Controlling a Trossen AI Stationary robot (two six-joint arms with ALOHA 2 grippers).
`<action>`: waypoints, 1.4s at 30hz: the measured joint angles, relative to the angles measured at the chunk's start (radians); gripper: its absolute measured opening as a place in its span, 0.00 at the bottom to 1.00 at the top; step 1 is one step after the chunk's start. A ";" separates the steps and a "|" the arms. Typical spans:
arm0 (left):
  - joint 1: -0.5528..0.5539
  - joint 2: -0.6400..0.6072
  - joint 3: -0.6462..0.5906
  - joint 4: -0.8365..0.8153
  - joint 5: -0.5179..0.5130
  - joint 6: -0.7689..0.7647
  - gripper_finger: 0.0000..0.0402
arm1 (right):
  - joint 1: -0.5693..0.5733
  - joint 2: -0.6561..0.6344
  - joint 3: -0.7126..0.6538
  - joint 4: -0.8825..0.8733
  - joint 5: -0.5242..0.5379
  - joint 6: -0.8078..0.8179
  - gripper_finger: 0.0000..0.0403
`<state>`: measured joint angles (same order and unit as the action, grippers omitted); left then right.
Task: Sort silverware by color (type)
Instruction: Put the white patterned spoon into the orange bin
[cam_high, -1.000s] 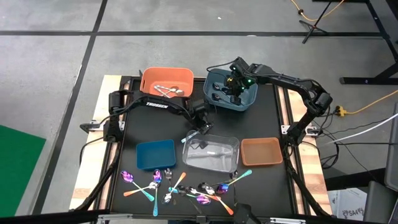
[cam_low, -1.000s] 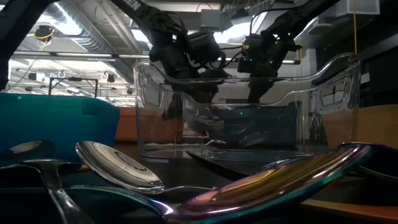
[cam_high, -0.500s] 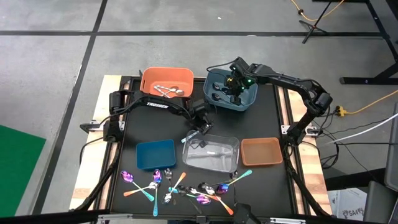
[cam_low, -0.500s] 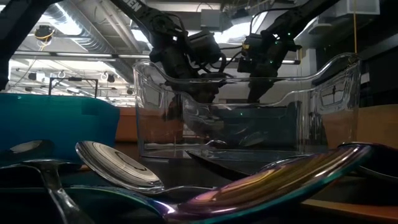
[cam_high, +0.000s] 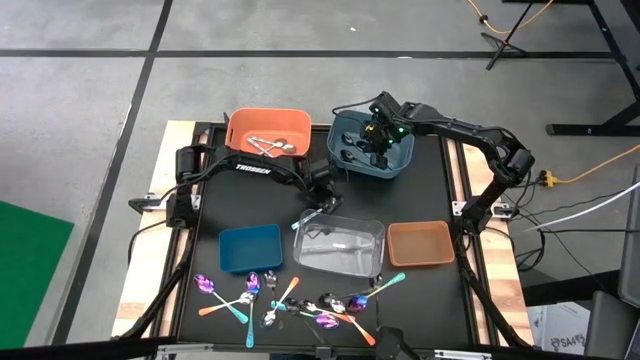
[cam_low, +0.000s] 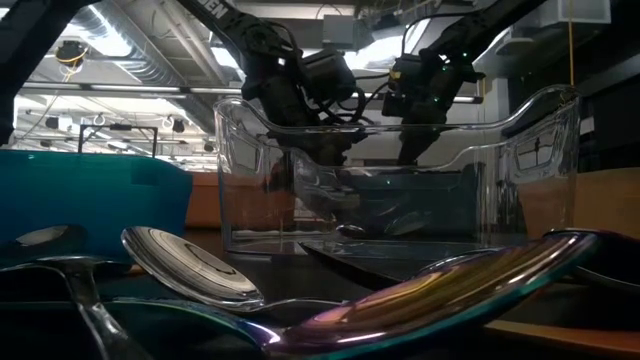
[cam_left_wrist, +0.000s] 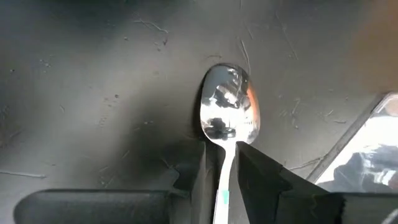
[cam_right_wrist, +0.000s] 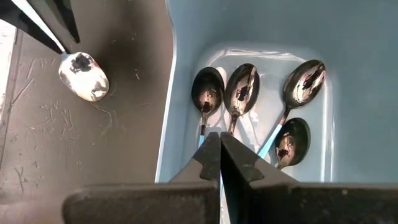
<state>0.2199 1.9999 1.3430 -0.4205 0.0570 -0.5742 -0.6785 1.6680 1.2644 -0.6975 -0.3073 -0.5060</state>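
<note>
The orange bin (cam_high: 268, 131) at upper centre of the high view holds a few silver pieces. The grey-blue bin (cam_high: 398, 160) beside it holds four teal-handled spoons (cam_right_wrist: 242, 87), bowls pointing away from the right gripper (cam_right_wrist: 220, 144), which hangs clenched and empty above them. The clear bin (cam_high: 340, 246) holds pale cutlery. The left gripper (cam_left_wrist: 221, 163) has its open fingers astride the handle of a teal-handled spoon (cam_left_wrist: 227, 115), bowl pointing forward, long axis in line with the fingers, on the black mat (cam_left_wrist: 93, 93) at frame centre. Only the left gripper has moved a little since the earlier frames.

The spoon (cam_left_wrist: 227, 118) handle is visible between the left gripper (cam_left_wrist: 221, 186) jaws.
</note>
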 joint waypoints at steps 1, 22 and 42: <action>0.000 0.000 0.000 0.000 0.000 0.000 0.21 | 0.000 0.000 0.000 0.000 0.000 0.000 0.00; -0.026 0.038 -0.002 0.025 0.000 0.032 0.21 | 0.000 0.000 0.000 -0.002 0.000 0.000 0.00; -0.060 0.069 0.002 0.037 -0.095 0.139 0.17 | -0.001 0.000 0.000 0.000 0.000 0.000 0.00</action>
<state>0.1601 2.0686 1.3449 -0.3837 -0.0375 -0.4356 -0.6792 1.6680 1.2648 -0.6979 -0.3073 -0.5060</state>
